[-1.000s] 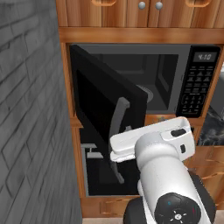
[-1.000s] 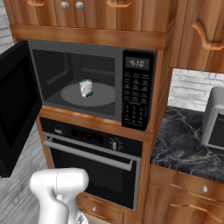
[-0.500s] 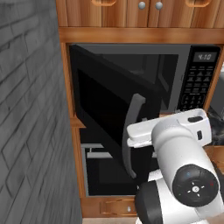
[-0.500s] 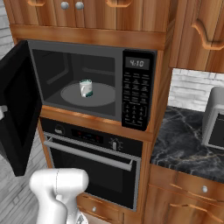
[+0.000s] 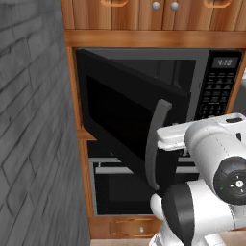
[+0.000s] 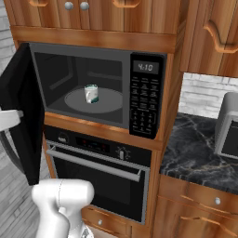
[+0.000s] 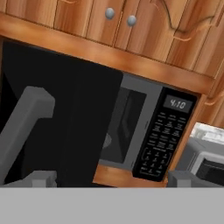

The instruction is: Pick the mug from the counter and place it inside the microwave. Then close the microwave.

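**Mug on the turntable, door half swung**

Left base view: my white arm fills the lower right of the frame, rounded glossy shells with dark joints, the forearm reaching left toward the microwave [image 5: 202,91]. Its flat black glass door [image 5: 120,115] stands partly open across the middle, angled out toward the camera, with a curved grey bar handle [image 5: 156,144] down its free edge. A rough grey brick wall [image 5: 33,125] covers the left side; warm grained wooden cabinets [image 5: 144,14] with round metal knobs run along the top. The keypad and clock sit at upper right. The door hides the cavity here.

Right base view: this side looks straight into the cavity. The mug [image 6: 91,94], a small white cylinder with a teal rim, stands upright on the round grey turntable [image 6: 93,100], left of centre. The door hangs at the left edge. Below is a black oven [image 6: 100,172] with a long bar handle; at right, the black veined marble counter [image 6: 195,155] carries a silver-grey toaster oven [image 6: 228,125].

Hand view: tilted. My gripper [image 7: 111,178] sits at the bottom, its two grey fingertips [image 7: 41,178] spread wide apart, holding nothing. The door's dark face and blocky grey handle lie at left; the keypad is right of centre.
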Available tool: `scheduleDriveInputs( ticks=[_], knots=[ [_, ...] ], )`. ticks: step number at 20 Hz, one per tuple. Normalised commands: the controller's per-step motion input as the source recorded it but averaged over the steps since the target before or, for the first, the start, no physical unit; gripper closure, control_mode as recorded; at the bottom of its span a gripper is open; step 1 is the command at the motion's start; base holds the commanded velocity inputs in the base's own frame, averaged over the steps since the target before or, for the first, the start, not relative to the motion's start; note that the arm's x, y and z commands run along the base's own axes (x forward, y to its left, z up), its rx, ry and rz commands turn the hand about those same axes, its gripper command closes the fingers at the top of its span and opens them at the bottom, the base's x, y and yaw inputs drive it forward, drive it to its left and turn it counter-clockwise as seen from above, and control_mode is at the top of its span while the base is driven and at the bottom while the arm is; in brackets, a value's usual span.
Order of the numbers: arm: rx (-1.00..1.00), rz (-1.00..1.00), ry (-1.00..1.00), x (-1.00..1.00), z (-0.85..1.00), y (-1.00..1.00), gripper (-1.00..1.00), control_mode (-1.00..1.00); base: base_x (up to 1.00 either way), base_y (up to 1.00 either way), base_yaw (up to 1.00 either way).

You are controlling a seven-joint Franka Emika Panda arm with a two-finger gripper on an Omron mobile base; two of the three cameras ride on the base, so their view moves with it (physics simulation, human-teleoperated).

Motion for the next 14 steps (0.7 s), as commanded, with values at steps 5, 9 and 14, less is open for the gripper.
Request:
scheduleDriveInputs(
  ticks=[5,9,14],
  knots=[
    [0.02,-0.01,-0.02,0.14,-0.11,-0.24,-1.00,-1.00,0.00,0.00,0.00],
    [0.01,0.00,-0.07,0.41,-0.12,-0.14,-1.00,-1.00,0.00,0.00,0.00],
    [0.00,0.00,-0.10,0.52,-0.07,-0.12,-1.00,-1.00,0.00,0.00,0.00]
  ],
)
